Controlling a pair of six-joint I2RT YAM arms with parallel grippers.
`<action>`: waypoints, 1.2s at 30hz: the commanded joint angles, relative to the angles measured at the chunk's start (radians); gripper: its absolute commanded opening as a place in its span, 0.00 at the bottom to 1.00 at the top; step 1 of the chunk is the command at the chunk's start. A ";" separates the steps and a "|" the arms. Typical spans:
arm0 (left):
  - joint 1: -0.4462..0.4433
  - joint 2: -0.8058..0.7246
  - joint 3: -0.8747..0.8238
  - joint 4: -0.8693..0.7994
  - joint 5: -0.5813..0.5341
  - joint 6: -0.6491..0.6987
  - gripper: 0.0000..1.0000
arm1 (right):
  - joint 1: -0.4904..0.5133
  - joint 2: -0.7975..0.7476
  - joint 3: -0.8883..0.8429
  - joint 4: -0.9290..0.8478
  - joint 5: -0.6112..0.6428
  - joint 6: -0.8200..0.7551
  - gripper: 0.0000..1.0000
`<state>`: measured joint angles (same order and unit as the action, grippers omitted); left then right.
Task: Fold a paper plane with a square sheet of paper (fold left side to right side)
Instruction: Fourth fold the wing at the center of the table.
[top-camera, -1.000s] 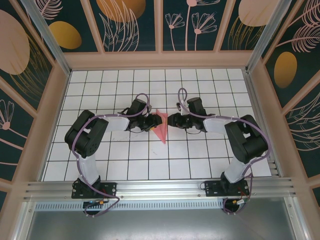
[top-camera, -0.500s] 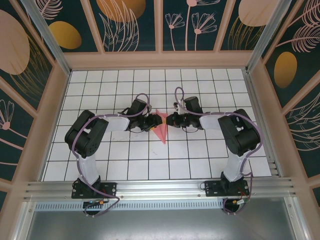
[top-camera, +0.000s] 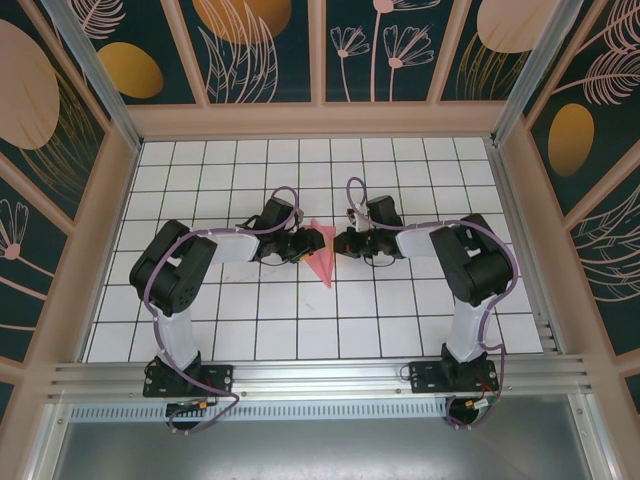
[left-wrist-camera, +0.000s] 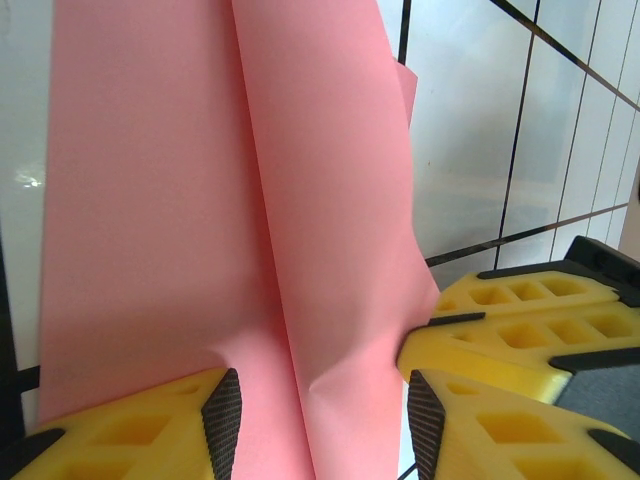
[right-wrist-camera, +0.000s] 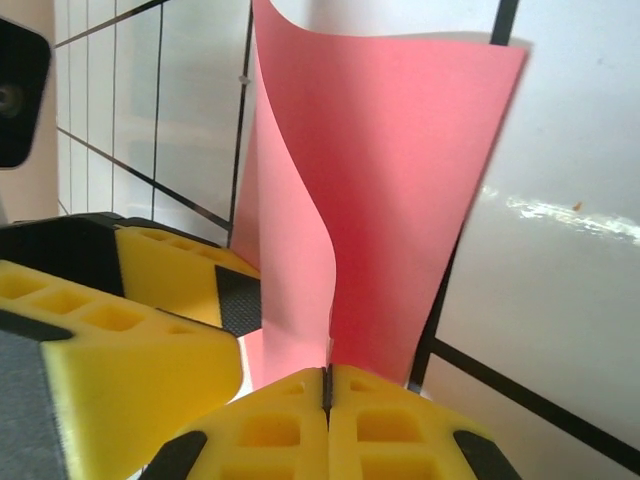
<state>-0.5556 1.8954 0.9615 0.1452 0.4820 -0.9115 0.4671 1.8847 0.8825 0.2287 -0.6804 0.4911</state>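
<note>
Pinching hard, your right gripper (top-camera: 343, 243) has its fingers (right-wrist-camera: 270, 430) pressed flat together on a raised flap of the sheet of paper (top-camera: 322, 257), and that flap curls straight up out of the seam. Your left gripper (top-camera: 307, 243) is the marker here: its fingers (left-wrist-camera: 140, 430) stand about half apart, straddling the sheet and gripping nothing I can make out. The sheet lies on the surface (top-camera: 400, 310) right at those left fingers, creased to a point. Its long axis and centre crease run crosswise to the left gripper's reach. The right gripper sits just across the sheet from the left gripper, tip to tip. My read: any fold has to swing that flap over the crease line, so the left gripper's side serves as the anchor
</note>
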 joint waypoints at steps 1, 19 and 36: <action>-0.012 0.041 -0.001 -0.033 -0.056 0.023 0.51 | -0.005 0.022 0.028 -0.012 0.008 -0.028 0.03; -0.015 0.049 -0.001 -0.031 -0.051 0.023 0.51 | -0.004 0.059 0.065 -0.093 0.049 -0.064 0.03; -0.015 0.027 0.000 -0.030 -0.049 0.020 0.51 | 0.031 0.061 0.068 -0.174 0.104 -0.050 0.03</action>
<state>-0.5575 1.8954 0.9619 0.1452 0.4786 -0.9112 0.4778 1.9236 0.9447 0.1238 -0.6270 0.4446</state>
